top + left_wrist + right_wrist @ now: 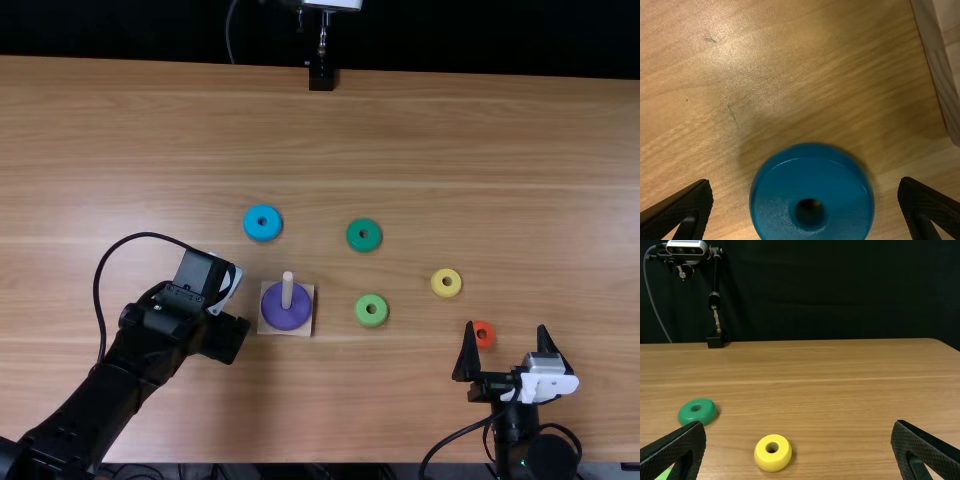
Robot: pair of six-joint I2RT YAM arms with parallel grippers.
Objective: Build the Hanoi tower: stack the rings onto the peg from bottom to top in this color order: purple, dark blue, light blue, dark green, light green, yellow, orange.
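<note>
L claw point(806, 186) wide open, nothing held; dk blue ring point(777, 200) below it on surface point(500, 150), lined up in its gap; top view: peg point(287, 288) w/ purple ring point(286, 319) near, approx. 2 o'clock of L claw; L arm point(120, 380) the nearer; prob. close, lift, carry twd 2.

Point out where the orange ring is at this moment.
In the top view, the orange ring is on the table right of the middle, showing between the open fingers of the right claw, with the yellow ring its nearest neighbour.
</note>
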